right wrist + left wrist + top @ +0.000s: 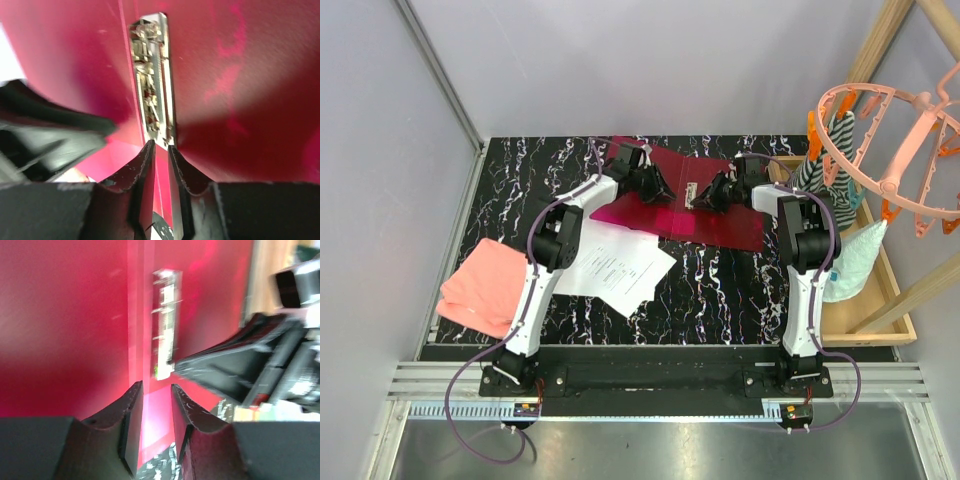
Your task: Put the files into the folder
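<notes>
I find the folder (730, 225) lying at the far middle of the tabletop (720, 300), the files (620, 268) loose nearer in, just beside its near left corner; the left pincer (156, 386) and the right pincer (161, 144) both hang close over the red surface by its pale strip (152, 75), each with jaws at a narrow gap, and I cannot tell whether either has nipped the cover. I judge the step in hand to be working at the clip in the open folder; I would work the clip slowly, so that the files can go in.
</notes>
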